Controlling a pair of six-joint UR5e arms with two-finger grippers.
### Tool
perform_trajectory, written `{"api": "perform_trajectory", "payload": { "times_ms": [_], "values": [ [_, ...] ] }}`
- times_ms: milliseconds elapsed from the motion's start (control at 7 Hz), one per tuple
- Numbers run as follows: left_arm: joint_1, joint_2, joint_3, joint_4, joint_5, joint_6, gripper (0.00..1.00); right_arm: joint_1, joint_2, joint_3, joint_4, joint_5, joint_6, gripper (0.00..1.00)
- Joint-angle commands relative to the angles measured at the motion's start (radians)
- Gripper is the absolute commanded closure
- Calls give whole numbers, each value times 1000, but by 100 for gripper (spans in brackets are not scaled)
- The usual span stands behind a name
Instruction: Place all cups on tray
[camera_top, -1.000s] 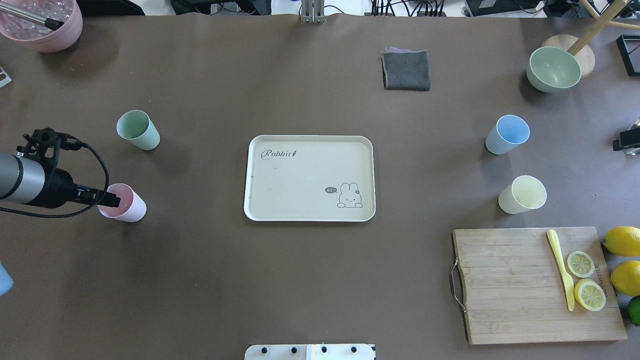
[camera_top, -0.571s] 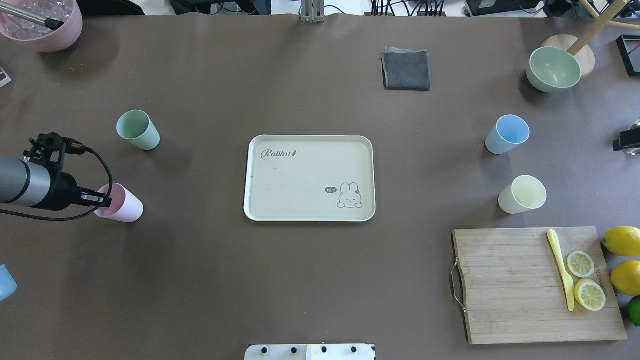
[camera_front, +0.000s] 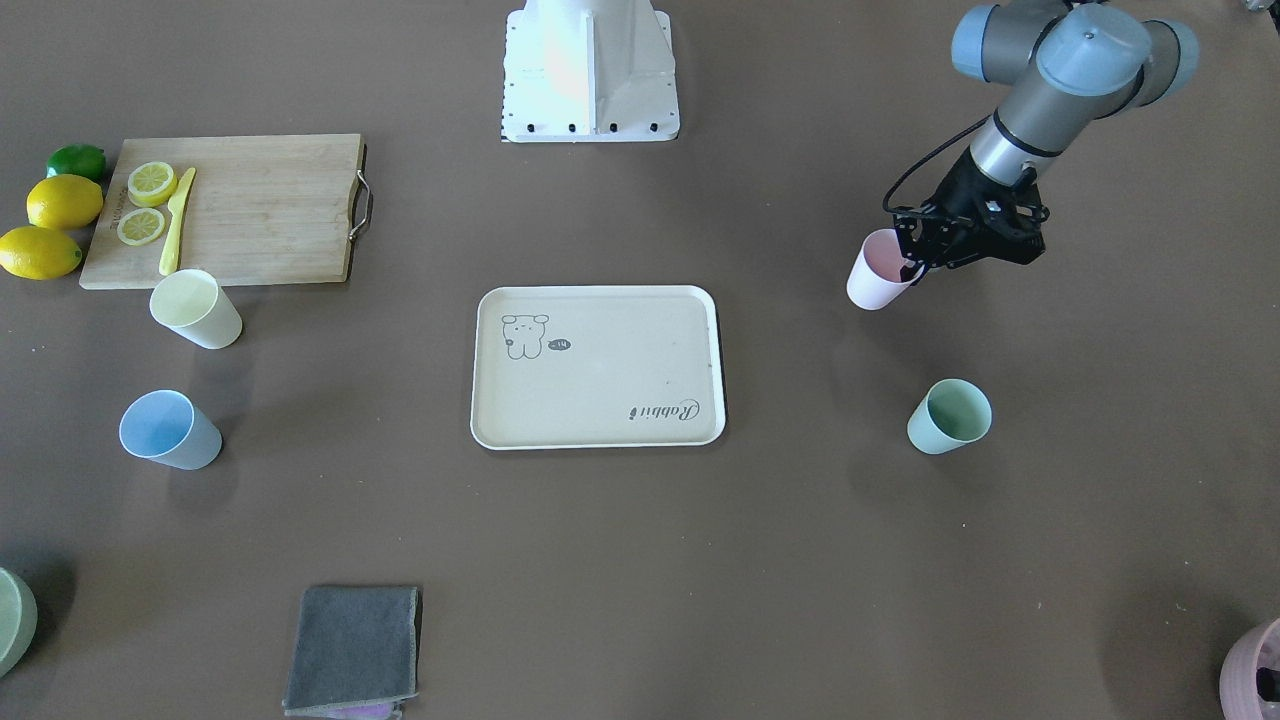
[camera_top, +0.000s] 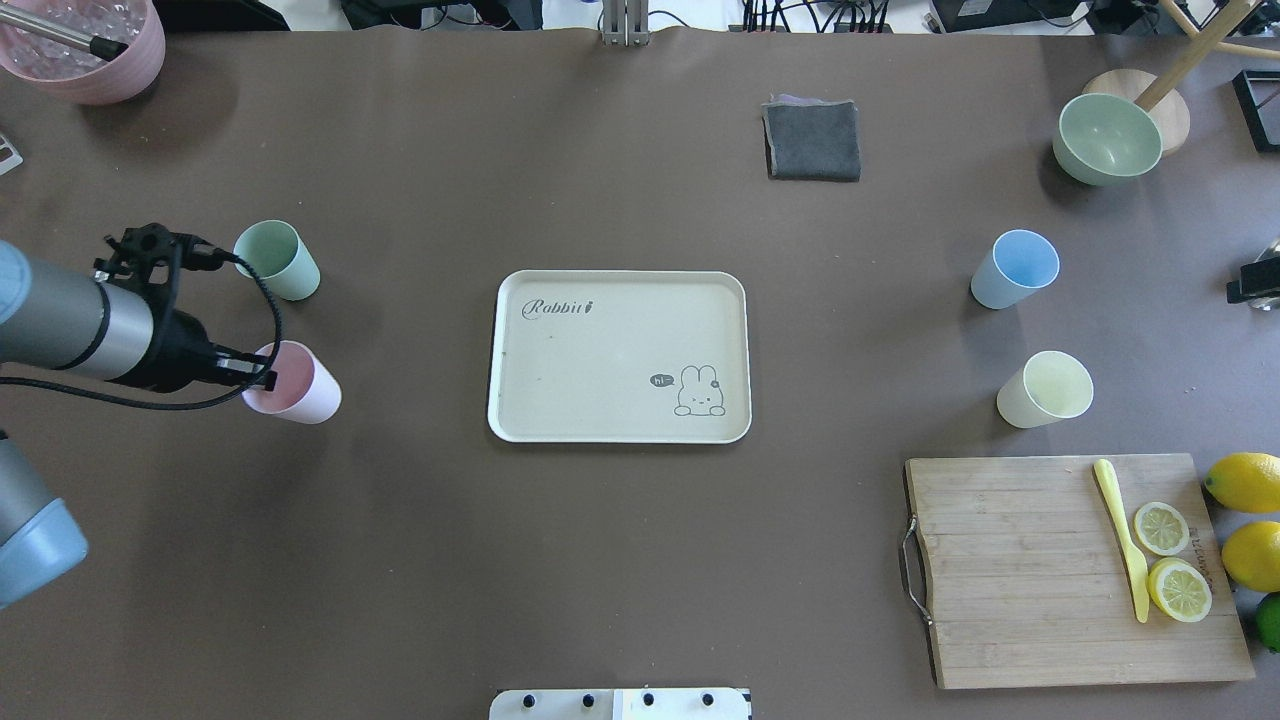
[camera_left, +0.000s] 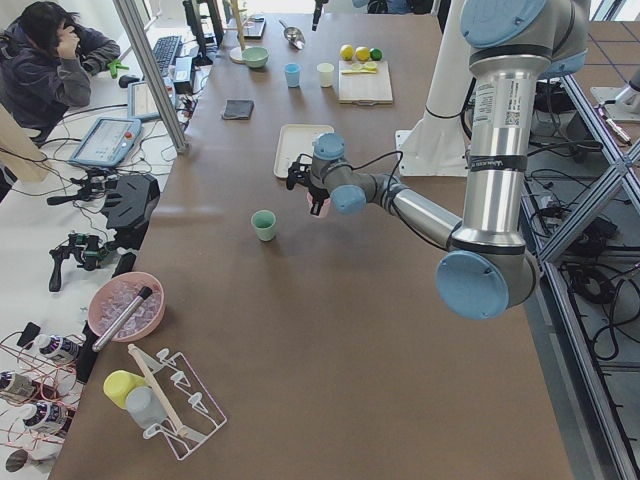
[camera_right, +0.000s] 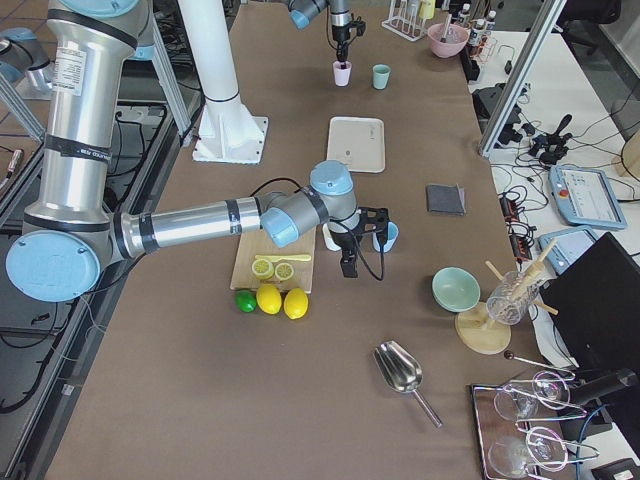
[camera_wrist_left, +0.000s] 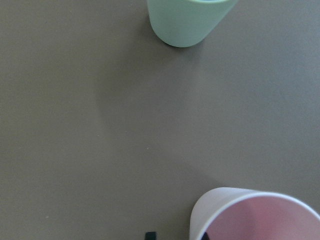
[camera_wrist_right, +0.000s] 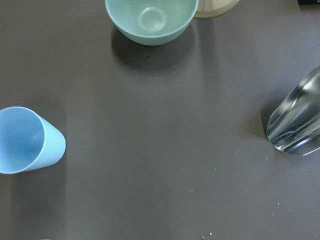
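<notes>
Pink plastic is the story right now: the left gripper (camera_top: 262, 378) is clamped on the rim of the pink cup (camera_top: 300, 388), one black finger dipping inside the mouth, the other pressed on the outer wall. The jaws stand only a wall's thickness apart. The cup hangs tilted in the grip, its mouth leaning toward the wrist, between the tray (camera_top: 600, 360) and the table's left end. Whether its base clears the table (camera_top: 640, 560) cannot be told. In the left wrist view it fills the bottom corner, smooth and matte.

Over on the far side, the right gripper (camera_right: 362, 245) hovers just beside the blue cup (camera_top: 1014, 269). It shows in the exterior right view and at the top edge of the left view, its fingers wide apart.

Now the field. The tray lies flat in the middle, cream, rectangular with rounded corners and a raised rim, a rabbit drawn in one corner. No cup is on it. The mint cup (camera_top: 277, 260) stands upright near the pink one. The blue cup and the yellow cup (camera_top: 1044, 389) stand apart on the right, all plain tapered tumblers with no handles. A grained wooden cutting board (camera_top: 1020, 570) lies near the yellow cup, and a folded grey cloth (camera_top: 812, 140) lies beyond the tray.
</notes>
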Motion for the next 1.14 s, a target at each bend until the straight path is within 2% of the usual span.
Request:
{"api": "perform_trajectory", "payload": {
  "times_ms": [0, 143, 429, 714, 1000],
  "values": [
    [95, -275, 15, 300, 34, -128, 100, 0, 3, -2, 0, 0, 1, 1],
    [147, -356, 76, 312, 96, -175, 100, -1, 3, -3, 0, 1, 4, 1],
    [197, -426, 158, 308, 140, -202, 100, -3, 6, -5, 0, 2, 5, 1],
    [197, -426, 164, 299, 141, -194, 100, -5, 6, -5, 0, 2, 5, 1],
    [195, -426, 225, 216, 143, -196, 100, -5, 7, -5, 0, 2, 5, 1]
  ]
}}
